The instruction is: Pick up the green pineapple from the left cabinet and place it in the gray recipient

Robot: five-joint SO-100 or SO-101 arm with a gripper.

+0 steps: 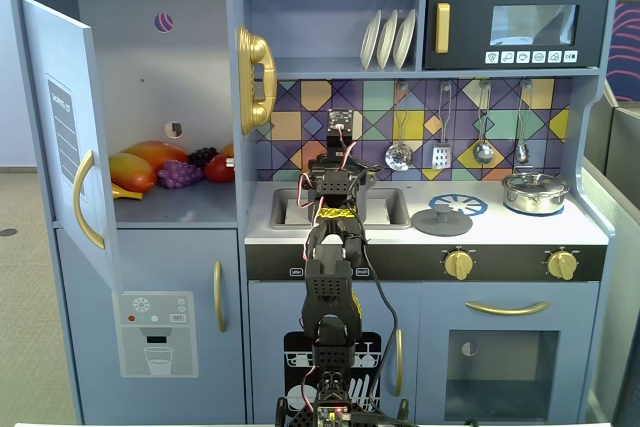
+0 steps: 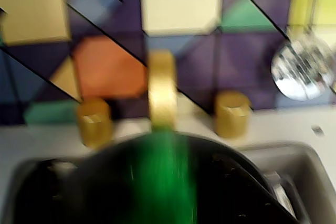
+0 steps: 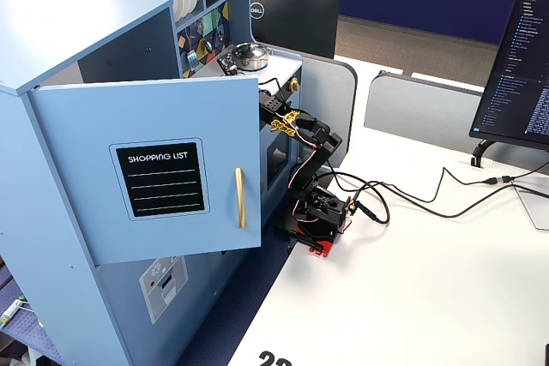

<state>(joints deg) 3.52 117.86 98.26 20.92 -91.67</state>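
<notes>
Fingers hidden; green pineapple (image 2: 164,177) blurs before gold faucet (image 2: 162,88), ladle (image 2: 303,72)

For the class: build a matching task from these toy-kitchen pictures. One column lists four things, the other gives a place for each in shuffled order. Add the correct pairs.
Things:
1. purple grape bunch
2. white plates
3. shiny silver lidded pot
4. flat gray lid

Places (front fixed view):
A. counter, just right of the sink
B. rack on the upper shelf, left of the microwave
C. shelf of the open left cabinet
D. far right of the counter, below the hanging utensils

Pairs: 1-C, 2-B, 3-D, 4-A
</notes>
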